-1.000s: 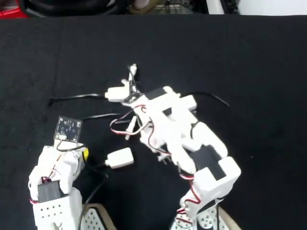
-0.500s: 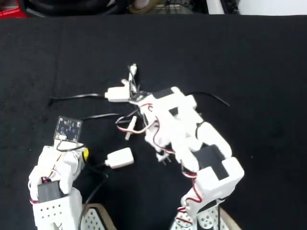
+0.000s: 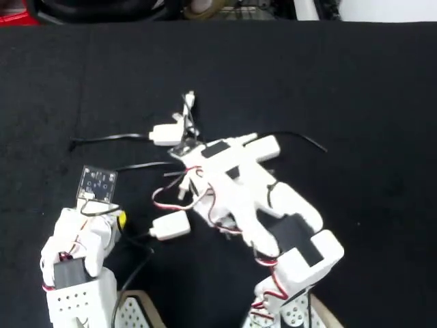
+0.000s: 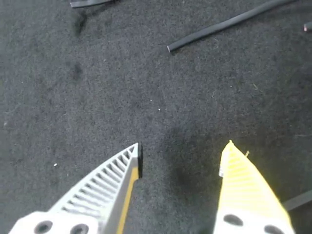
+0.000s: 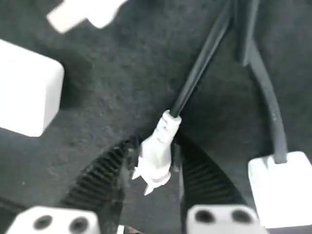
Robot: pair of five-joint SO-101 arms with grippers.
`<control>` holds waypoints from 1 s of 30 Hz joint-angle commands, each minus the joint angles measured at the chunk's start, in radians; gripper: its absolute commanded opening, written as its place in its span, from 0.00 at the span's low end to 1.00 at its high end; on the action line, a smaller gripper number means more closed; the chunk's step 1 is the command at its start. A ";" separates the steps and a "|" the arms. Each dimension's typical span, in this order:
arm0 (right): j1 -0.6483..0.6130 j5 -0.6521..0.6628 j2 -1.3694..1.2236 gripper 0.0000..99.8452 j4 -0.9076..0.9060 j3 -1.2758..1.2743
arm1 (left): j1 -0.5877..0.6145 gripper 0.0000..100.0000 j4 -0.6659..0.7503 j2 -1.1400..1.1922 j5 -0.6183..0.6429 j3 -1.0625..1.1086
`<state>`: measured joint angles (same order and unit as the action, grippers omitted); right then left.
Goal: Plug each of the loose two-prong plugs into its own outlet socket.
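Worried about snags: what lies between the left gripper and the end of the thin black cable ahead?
Only bare black table cloth, in the left wrist view, between the open left gripper and the end of the thin black cable.

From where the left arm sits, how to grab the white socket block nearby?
Probably from above: clamp the white socket block across its two long sides, mid-body. It lies flat, and its cable leaves the end facing the left arm.
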<state>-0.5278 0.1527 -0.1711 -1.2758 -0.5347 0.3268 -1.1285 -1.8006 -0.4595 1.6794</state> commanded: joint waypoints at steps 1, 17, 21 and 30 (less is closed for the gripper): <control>-0.009 -0.044 0.010 0.11 0.008 -0.015 | 0.001 0.27 0.011 -0.009 -0.005 0.008; -0.009 -0.161 0.013 0.01 -0.002 0.045 | -0.001 0.27 0.015 -0.009 -0.005 0.010; -0.011 -0.141 0.019 0.01 -0.069 0.096 | -0.001 0.27 0.017 -0.009 -0.005 0.010; -0.163 -0.203 0.234 0.01 -0.305 0.147 | -0.001 0.27 0.017 -0.009 -0.005 0.010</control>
<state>-0.6061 -0.0345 -0.0806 -1.5459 -0.4120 0.3268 -1.1285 -1.8006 -0.4595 1.6794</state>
